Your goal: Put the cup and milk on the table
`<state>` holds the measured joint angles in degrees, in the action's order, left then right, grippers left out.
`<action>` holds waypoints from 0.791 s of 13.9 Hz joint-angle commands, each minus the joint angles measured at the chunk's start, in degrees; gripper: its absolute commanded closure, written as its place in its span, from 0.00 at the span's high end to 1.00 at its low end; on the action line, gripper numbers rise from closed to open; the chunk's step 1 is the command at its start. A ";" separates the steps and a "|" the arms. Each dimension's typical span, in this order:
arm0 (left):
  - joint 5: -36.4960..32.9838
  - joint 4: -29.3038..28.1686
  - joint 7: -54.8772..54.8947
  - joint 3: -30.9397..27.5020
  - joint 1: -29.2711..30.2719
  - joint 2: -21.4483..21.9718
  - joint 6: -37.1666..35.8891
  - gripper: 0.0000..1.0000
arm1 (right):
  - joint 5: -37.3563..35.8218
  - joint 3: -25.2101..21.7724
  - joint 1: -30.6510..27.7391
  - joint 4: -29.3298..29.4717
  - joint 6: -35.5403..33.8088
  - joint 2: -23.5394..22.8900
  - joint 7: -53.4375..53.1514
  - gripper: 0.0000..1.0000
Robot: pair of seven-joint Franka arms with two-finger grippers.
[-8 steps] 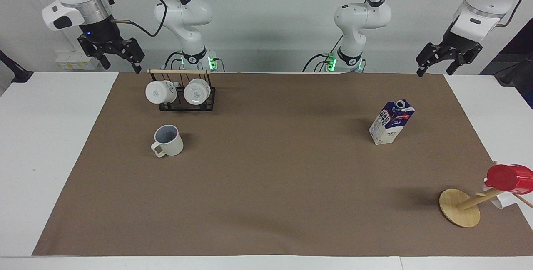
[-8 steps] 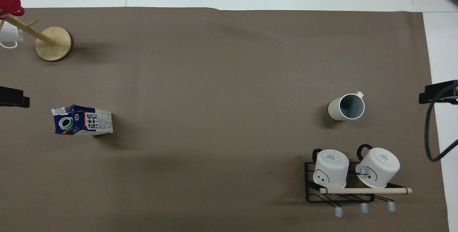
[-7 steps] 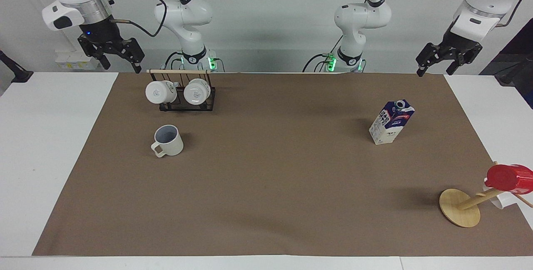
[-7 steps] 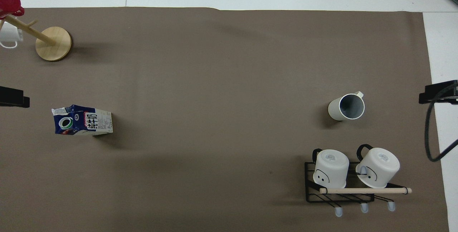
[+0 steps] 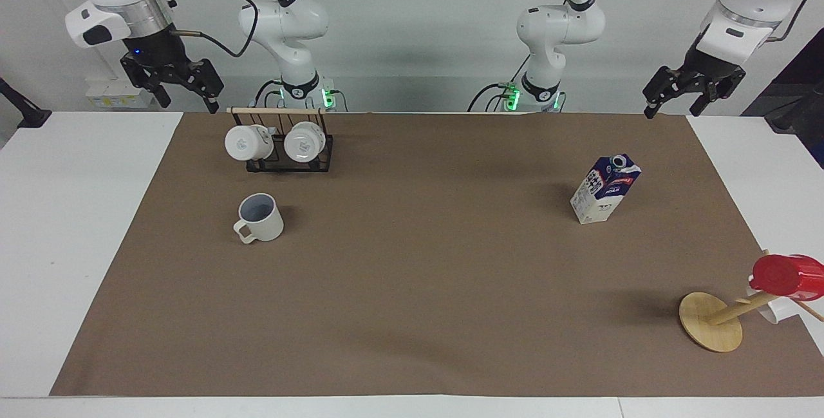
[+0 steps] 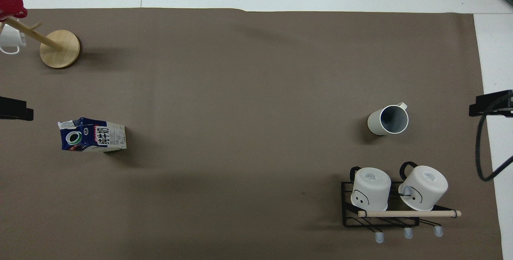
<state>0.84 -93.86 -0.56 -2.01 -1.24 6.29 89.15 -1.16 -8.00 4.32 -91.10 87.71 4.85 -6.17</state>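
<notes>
Two white mugs (image 5: 270,142) are hung on a black wire rack (image 5: 290,159) under a wooden rod (image 5: 277,110), near the robots. Far from them, a red cup (image 5: 786,276) is carried on an upright wooden stand (image 5: 711,330), a white cup (image 6: 9,39) beside it.

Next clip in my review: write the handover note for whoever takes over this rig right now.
Left hand: open, holding nothing, raised at its own end of the table, waiting.
Right hand: open, holding nothing, raised at its end beside the mug rack.
Cup: upright on the brown paper sheet, farther from the robots than the rack.
Milk carton: standing on the sheet toward the left arm's end.
Done: both items stand on the table, released.
Left: seemingly nothing; confirm whether they should sit closer together.
</notes>
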 commanded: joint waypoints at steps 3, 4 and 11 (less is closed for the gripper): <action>-1.02 1.49 -0.59 -0.28 -0.69 -0.58 -1.70 1.00 | 0.63 0.08 -0.10 -0.74 0.27 0.51 -0.77 1.00; -1.02 1.49 -0.58 -0.28 -0.69 -0.58 -1.70 1.00 | 0.63 0.08 -0.10 -0.83 0.27 0.51 -0.77 1.00; -1.02 1.49 -0.58 -0.28 -0.52 -0.58 -1.70 1.00 | 0.63 0.08 -0.19 -2.06 0.45 1.39 -0.95 1.00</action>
<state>0.84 -93.86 -0.56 -2.03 -1.24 6.29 89.03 -1.16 -8.00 4.31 -91.54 87.68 4.85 -6.17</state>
